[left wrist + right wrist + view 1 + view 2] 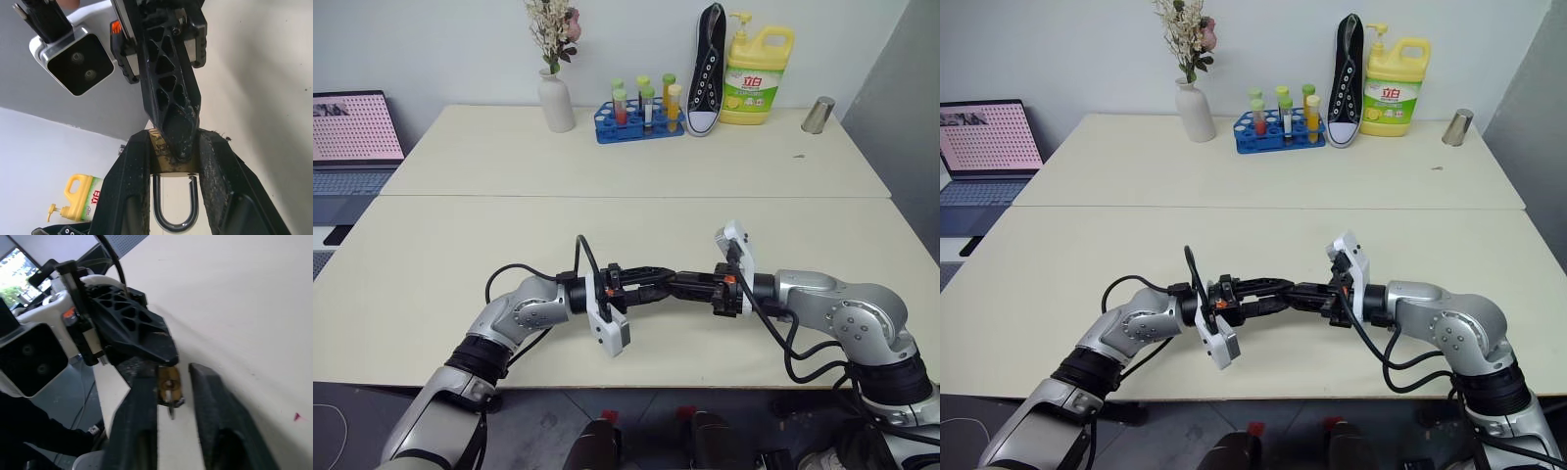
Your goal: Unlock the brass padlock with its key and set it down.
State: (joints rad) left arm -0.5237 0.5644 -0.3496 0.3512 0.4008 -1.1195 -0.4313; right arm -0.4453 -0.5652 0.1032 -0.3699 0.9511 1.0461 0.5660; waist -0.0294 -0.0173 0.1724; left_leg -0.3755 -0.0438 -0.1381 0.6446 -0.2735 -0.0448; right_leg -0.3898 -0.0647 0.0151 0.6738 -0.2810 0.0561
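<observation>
Brass padlock [171, 164] clamped in left gripper [658, 278] above tabletop's [607, 166] near edge, shackle popped open; right gripper [168, 396] closing around key [170, 406]; only set-down remained.

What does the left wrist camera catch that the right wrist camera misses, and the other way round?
Left wrist view, not right: the silver shackle and a yellow detergent bottle. Right wrist view, not left: the keyhole face. Both: the brass padlock clamped in the left end effector, with the right end effector at it.
</observation>
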